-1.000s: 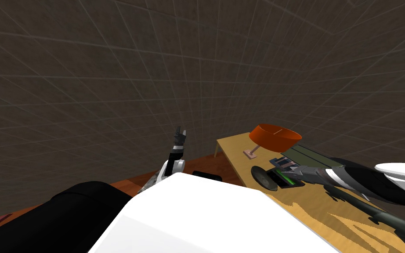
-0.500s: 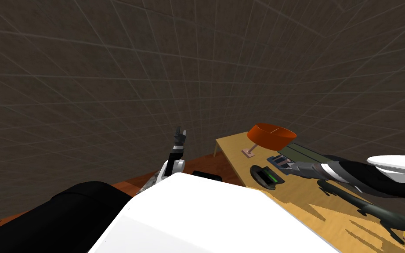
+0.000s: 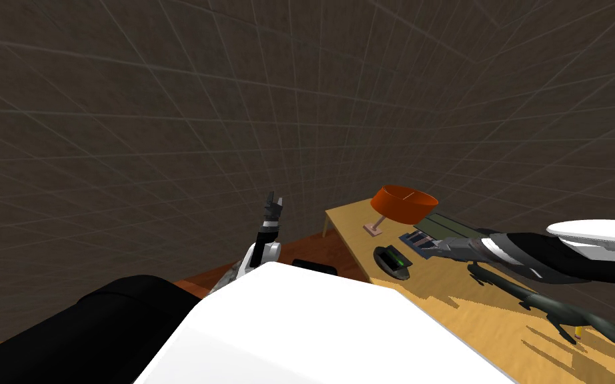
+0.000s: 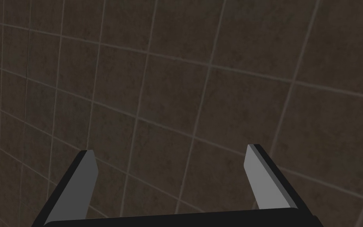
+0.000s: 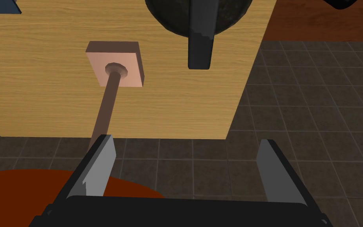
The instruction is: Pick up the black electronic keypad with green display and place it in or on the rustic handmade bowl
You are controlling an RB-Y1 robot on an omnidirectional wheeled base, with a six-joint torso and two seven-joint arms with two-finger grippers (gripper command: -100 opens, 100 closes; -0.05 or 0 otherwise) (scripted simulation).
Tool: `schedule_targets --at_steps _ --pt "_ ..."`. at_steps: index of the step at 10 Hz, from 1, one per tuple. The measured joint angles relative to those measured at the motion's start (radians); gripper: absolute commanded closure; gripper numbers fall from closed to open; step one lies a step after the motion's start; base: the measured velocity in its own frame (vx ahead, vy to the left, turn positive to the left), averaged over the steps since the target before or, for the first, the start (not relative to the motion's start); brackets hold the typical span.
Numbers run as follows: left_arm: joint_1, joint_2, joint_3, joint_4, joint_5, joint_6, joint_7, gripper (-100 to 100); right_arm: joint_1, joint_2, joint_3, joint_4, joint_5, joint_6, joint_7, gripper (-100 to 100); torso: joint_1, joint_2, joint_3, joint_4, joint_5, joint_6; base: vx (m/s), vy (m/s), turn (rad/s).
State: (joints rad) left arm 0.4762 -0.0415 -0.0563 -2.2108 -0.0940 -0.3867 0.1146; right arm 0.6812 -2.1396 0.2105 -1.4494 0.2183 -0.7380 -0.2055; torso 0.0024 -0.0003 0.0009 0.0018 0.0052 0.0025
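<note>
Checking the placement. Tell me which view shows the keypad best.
Head view: the whole keypad lies in the dark bowl, green display up. The right wrist view catches its dark end jutting past the bowl's rim. The left wrist camera points away.

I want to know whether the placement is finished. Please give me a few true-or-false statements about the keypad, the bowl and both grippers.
1. The keypad rests in the dark bowl. True.
2. The right gripper is shut on the keypad. False: it is open and holds nothing.
3. The left gripper is open. True.
4. The bowl stands on a shelf. False: it stands on the wooden table.
5. The lamp near the bowl has a blue shade. False: its shade is orange.
</note>
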Motion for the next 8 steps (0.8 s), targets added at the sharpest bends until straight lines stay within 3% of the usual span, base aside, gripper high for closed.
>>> schedule_targets --at_steps 2,3,8 --pt "0.000 0.000 0.000 0.000 0.000 0.000 0.000 0 0.045 -0.016 -0.067 0.019 0.001 -0.020 -0.014 -100 0.000 -0.001 0.000 0.000 0.000 0.000 -0.011 -0.010 -0.040" --pt "0.000 0.000 0.000 0.000 0.000 0.000 0.000 0 0.048 -0.017 -0.072 0.021 0.001 -0.024 -0.017 0 0.001 -0.001 0.000 0.000 0.000 0.000 0.000 0.000 0.000" --pt "0.000 0.000 0.000 0.000 0.000 0.000 0.000 0 0.047 -0.017 -0.072 0.021 0.001 -0.023 -0.016 0 0.001 -0.001 -0.001 0.000 0.000 0.000 0.000 0.000 0.000"
